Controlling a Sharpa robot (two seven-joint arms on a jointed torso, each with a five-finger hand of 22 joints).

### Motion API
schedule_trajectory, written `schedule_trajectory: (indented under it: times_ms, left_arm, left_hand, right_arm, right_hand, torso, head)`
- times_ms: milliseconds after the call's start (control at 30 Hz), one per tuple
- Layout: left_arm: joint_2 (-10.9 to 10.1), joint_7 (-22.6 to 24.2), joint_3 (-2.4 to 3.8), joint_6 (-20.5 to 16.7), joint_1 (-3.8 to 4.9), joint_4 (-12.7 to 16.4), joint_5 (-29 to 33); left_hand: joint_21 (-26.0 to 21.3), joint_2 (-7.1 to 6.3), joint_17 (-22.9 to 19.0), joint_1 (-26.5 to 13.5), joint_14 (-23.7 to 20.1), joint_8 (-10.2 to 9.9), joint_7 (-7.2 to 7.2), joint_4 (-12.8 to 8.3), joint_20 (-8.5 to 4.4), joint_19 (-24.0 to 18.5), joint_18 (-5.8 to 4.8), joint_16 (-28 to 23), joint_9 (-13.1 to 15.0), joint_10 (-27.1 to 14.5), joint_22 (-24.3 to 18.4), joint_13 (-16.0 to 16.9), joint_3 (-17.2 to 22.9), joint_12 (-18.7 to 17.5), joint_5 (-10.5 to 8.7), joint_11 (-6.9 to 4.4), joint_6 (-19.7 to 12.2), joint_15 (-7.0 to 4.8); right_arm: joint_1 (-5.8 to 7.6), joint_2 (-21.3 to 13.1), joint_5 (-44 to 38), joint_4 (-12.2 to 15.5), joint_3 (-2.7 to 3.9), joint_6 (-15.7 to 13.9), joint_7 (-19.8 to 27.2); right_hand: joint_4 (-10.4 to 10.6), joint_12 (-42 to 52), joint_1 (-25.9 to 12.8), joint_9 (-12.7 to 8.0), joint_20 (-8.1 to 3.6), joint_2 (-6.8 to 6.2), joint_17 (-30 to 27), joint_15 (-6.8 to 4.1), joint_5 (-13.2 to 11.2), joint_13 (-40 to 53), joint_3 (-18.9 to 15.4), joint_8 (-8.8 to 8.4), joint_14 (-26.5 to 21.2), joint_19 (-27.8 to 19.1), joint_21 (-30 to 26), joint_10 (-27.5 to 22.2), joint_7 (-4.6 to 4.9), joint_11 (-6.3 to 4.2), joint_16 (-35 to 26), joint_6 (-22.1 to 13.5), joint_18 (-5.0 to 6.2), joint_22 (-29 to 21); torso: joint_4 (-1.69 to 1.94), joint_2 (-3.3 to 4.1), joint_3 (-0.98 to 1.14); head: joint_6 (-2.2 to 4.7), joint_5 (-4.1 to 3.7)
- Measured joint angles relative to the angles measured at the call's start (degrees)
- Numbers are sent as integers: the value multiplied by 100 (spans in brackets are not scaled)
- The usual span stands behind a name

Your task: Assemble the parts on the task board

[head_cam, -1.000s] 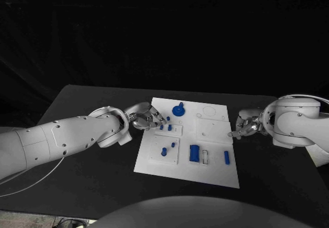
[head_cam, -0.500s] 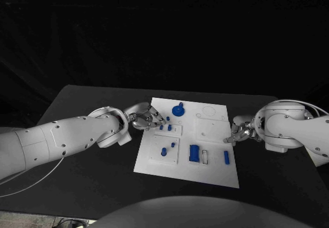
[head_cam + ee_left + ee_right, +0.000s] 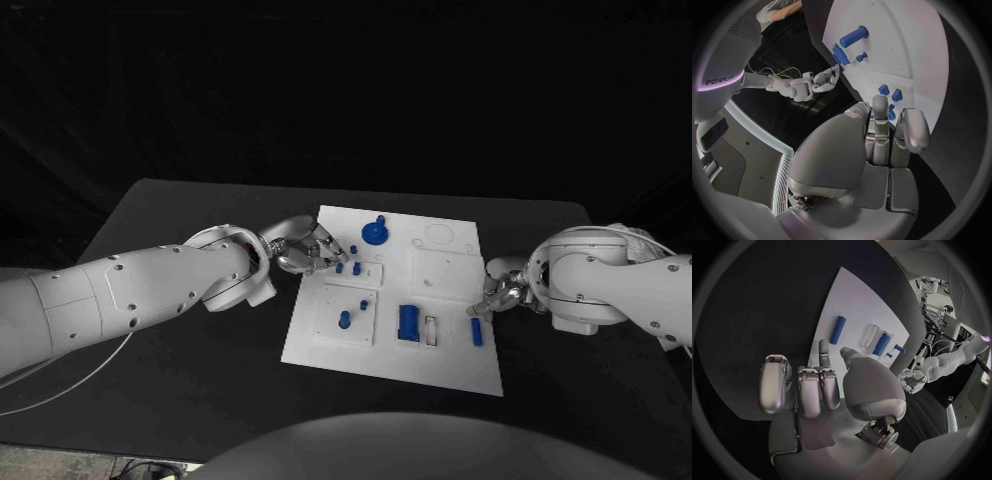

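Note:
The white task board (image 3: pixel 450 272) lies mid-table with blue parts on it: a round knob (image 3: pixel 375 234), small pegs (image 3: pixel 349 268), a block (image 3: pixel 408 321) and a rod (image 3: pixel 476 332). My left hand (image 3: pixel 303 248) is at the board's upper left edge, fingers reaching toward the pegs. In the left wrist view a blue peg (image 3: pixel 891 114) shows between its fingers (image 3: pixel 879 107); I cannot tell whether it is held. My right hand (image 3: pixel 498 295) hovers at the board's right edge just above the rod (image 3: pixel 837 330), most fingers (image 3: pixel 811 390) curled in, holding nothing.
The board rests on a black table (image 3: pixel 173 330) with bare surface to its left and front. A white slot (image 3: pixel 430 329) sits between the block and the rod. A raised white plate takes up the board's middle right.
My right hand has moved toward me along the board's right edge, closer to the blue rod. The left hand and the parts have stayed put.

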Motion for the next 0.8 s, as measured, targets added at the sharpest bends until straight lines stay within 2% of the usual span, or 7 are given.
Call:
schedule_trajectory:
  times_ms: [367, 400, 600, 733, 800]
  left_arm:
    - [-2, -6, 1, 2, 0, -2, -1]
    - [-2, -7, 1, 2, 0, -2, -1]
    - [-3, -11, 1, 3, 0, 0, -1]
    - [-3, -18, 1, 4, 0, 3, -1]
    - [-3, -21, 1, 5, 0, 3, -1]
  left_hand:
    - [0, 0, 0, 0, 0, 0, 0, -17, 0, 0, 0, 0, -1, 21, -1, 0, 16, 0, 0, 21, 0, 0]
    - [0, 0, 0, 0, 0, 0, 0, -17, 0, 0, 0, 0, -1, 21, 0, 0, 16, 0, 0, 21, 0, 0]
    - [0, 0, 0, 0, 0, 0, 0, -16, 0, 0, 0, 0, -1, 21, -1, 0, 16, 0, 0, 21, 0, 0]
    - [0, 0, 0, 0, 0, 0, 0, -16, 0, 0, 0, 0, -1, 21, -1, 0, 16, 0, 0, 21, 0, 0]
    - [0, 0, 1, 0, 0, 0, 0, -16, 0, 0, 0, 0, -1, 21, -1, 0, 16, 0, 0, 21, 0, 0]
  right_arm:
    - [-140, 57, 13, -51, 1, 8, -10]
    - [-155, 62, 17, -57, 1, 9, -11]
    - [-211, 94, 40, -112, 30, 5, -13]
    - [-243, 116, 46, -150, 48, -15, -13]
    - [-267, 129, 46, -171, 54, -36, -13]
  right_hand:
    - [0, 0, -26, 4, -21, 22, -1, 0, -25, 0, 0, -35, 0, -21, -55, 0, 2, 0, 0, 59, 0, -1]
    - [0, 0, -57, 9, -15, -9, -1, 0, -25, 0, 0, -52, 0, -26, -55, 0, 1, 0, 0, 60, 0, -1]
    - [-31, 0, -101, 18, -14, -7, -1, 0, -25, 0, 1, -140, 0, -69, -169, 0, 8, 0, 0, 115, 0, -1]
    - [-140, 0, -101, 58, 1, -7, -1, 0, -16, 0, 38, -162, 0, -146, -358, 0, 21, 0, 0, 112, 0, -1]
    - [-215, 0, -100, 643, 10, -7, -1, 1, 102, -1, 57, -162, 0, -179, -468, 0, 41, 0, 0, 76, 0, -2]
  torso:
    - [3, -1, 0]
    - [3, -1, -1]
    - [3, -2, -1]
    - [3, -3, -1]
    - [3, -3, -1]
  head:
    - [0, 2]
    - [0, 5]
    - [0, 14]
    - [0, 15]
    - [1, 18]
